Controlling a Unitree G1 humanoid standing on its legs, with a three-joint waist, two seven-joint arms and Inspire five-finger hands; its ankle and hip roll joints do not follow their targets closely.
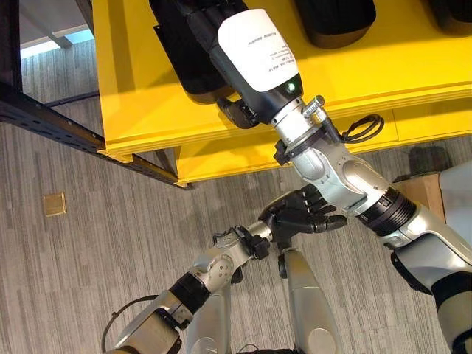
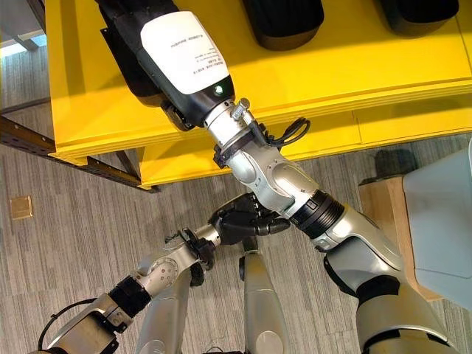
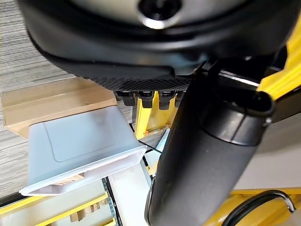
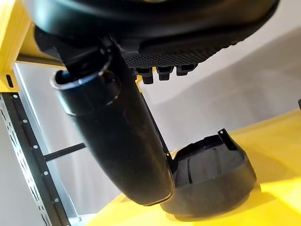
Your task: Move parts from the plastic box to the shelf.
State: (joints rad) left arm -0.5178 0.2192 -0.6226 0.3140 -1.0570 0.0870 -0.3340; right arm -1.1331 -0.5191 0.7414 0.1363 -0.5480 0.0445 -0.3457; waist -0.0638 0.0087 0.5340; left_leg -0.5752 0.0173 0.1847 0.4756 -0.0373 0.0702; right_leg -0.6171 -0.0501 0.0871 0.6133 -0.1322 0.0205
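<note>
Right robot hand (image 4: pixel 117 141): raised over the shelf (image 1: pixel 147 96) near its front edge, towards its left end. The thumb is straight, the fingers (image 4: pixel 160 71) show as a short relaxed row, and nothing is clasped in it.
Part (image 4: pixel 211 179): a black moulded piece lying on the yellow shelf top, just past the tip of the right thumb. In the right wrist view the thumb overlaps its edge, and I cannot tell whether they touch. In the eye views it is the dark shape under the hand, close to the shelf's front edge.
Second part (image 1: pixel 335 18): black, on the shelf further to the right and further back from the front edge.
Third part (image 1: pixel 450 11): black, towards the shelf's right end, cut off by the edge of the view.
Left robot hand (image 1: pixel 302 212): low in front of the shelf, over the floor (image 1: pixel 88 243). Its fingers are loosely spread and it holds nothing.
Box (image 3: pixel 80 146): pale grey plastic, standing on a wooden stand (image 3: pixel 56 101) to the robot's right, well apart from the shelf's left end. What it holds cannot be seen.
Shelf: yellow, with a lower yellow board under the front edge. A dark metal rail (image 1: pixel 44 118) runs to its left corner.
Floor: grey striped carpet with a small square brass plate (image 1: pixel 54 203) set into it, left of the shelf.
</note>
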